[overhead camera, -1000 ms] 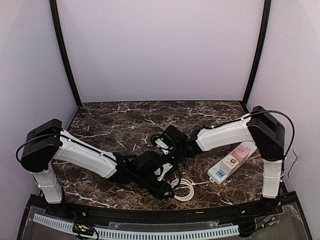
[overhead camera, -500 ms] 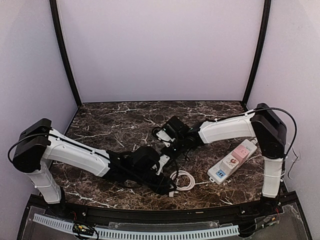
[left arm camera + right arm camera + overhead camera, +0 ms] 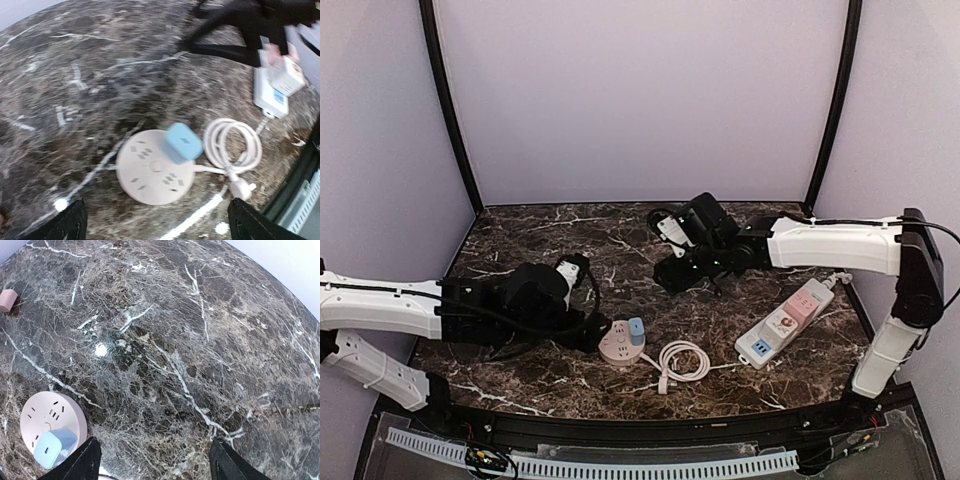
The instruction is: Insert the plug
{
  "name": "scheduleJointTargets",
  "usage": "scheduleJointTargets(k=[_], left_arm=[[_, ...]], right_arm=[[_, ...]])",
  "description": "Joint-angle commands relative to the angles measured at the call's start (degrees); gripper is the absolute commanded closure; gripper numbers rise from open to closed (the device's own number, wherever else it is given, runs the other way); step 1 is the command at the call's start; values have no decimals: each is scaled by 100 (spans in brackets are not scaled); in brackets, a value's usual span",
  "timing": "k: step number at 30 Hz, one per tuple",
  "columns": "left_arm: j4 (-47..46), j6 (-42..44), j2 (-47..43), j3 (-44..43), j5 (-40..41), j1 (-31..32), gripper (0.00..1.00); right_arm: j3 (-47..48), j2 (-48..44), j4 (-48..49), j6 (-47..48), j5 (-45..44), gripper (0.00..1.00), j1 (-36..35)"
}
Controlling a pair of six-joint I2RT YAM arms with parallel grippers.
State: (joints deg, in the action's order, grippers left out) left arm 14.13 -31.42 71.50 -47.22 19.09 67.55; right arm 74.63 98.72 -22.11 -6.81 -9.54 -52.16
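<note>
Hidden or unclear: the pins of the blue plug (image 3: 182, 143) could not be seen. Its body sat upright on the face of the round socket (image 3: 150, 172), at the rim nearest the coiled white cord (image 3: 235, 147), near the table's front edge. The left wrist view was blurred. There the power strip (image 3: 272, 92) was partly covered by the dark right arm. A pink object (image 3: 6, 300) was cut off at the edge of the right wrist view and could not be identified.

Left claw (image 3: 159, 222): fingers spread wide above the socket, nothing between them. Right claw (image 3: 156, 460): fingers apart over bare stone, holding nothing.

Surface: dark brown marble table (image 3: 550, 235) with white veins and spots of glare. Walls were pale lilac, with black posts at the rear corners.

Labels: the strip carried blue and pink stickers, with writing too small to read.
</note>
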Motion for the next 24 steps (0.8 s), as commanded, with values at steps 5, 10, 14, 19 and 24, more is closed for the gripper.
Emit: scheduleJointTargets(k=[5,10,14,19,24], left_arm=[[1077,-1243,-764,891,1762,-1574,0],[1135,-1735,-768,1092,2086,-2066,0],[993,-1827,-728,1246,1901,-2568,0],[801,-1984,-407,1350,1350,-3152,0],[374,-2034,42,1555,786,-3572,7]], right_arm=[[-1086,-922,268,-665,11,17,-56],[-1510,-1335,436,-813,-17,6,-385],[-1728,-1537,536,-918,-138,1,-679],[-1843,-1584,576,-1046,-320,1,-1047],[-1914,-1588,550,-1114,-485,1,-1297]])
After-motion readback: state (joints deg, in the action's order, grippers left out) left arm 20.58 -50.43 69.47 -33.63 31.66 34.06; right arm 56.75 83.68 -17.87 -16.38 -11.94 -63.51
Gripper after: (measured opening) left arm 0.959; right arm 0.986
